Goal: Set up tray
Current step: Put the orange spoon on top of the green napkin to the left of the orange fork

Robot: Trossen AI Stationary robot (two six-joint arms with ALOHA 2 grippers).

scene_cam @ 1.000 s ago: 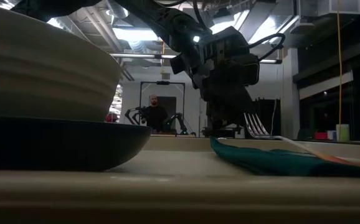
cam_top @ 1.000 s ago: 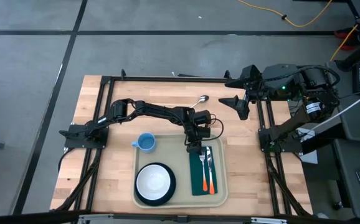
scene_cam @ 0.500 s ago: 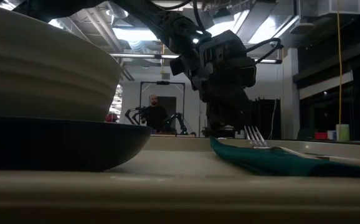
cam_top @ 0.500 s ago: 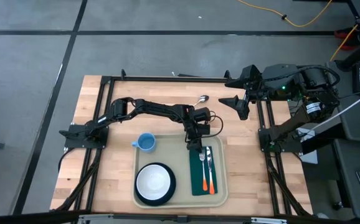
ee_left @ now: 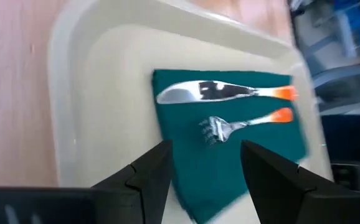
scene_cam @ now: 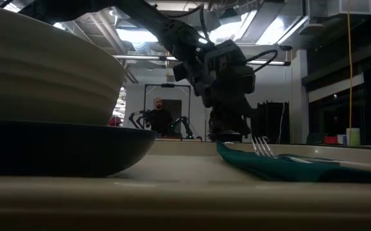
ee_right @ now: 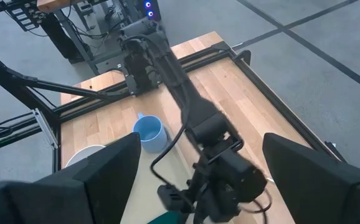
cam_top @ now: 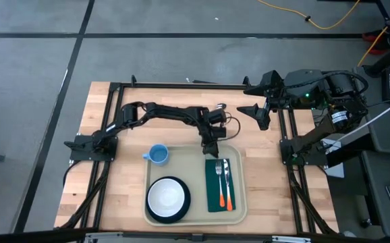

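Your left jaws (ee_left: 202, 171) stand parted with nothing between them, hanging just above the far rim of the tray (cam_top: 152, 177), at the end where the green napkin (cam_top: 213, 202) lies; your right jaws (cam_top: 257, 113) are spread wide and empty too, parked well off at the far right corner of the tabletop (cam_top: 100, 115), clear of everything. The tray itself sits at the near middle of the tabletop, and by the look of it you are well along: a dark plate (cam_top: 183, 206) carrying a white bowl (cam_top: 166, 196) fills its left half, and the napkin on its right half bears a fork (ee_left: 242, 124) and a knife (ee_left: 220, 91) side by side, both with orange handles pointing to the near edge. What seems left is the blue cup (cam_top: 157, 154), which stands at the tray's far left corner, seemingly right at the rim, and I cannot tell whether it is in or out, and a spoon (cam_top: 216, 107) lying on bare wood beyond the tray, close to your left arm's wrist. For room, you have open wood on the far side of the tray and to its left, while the metal frame rails run along both sides, so keep sweeps inside them. Mind the tray's raised rim directly under the left jaws, and the cutlery just beyond it.
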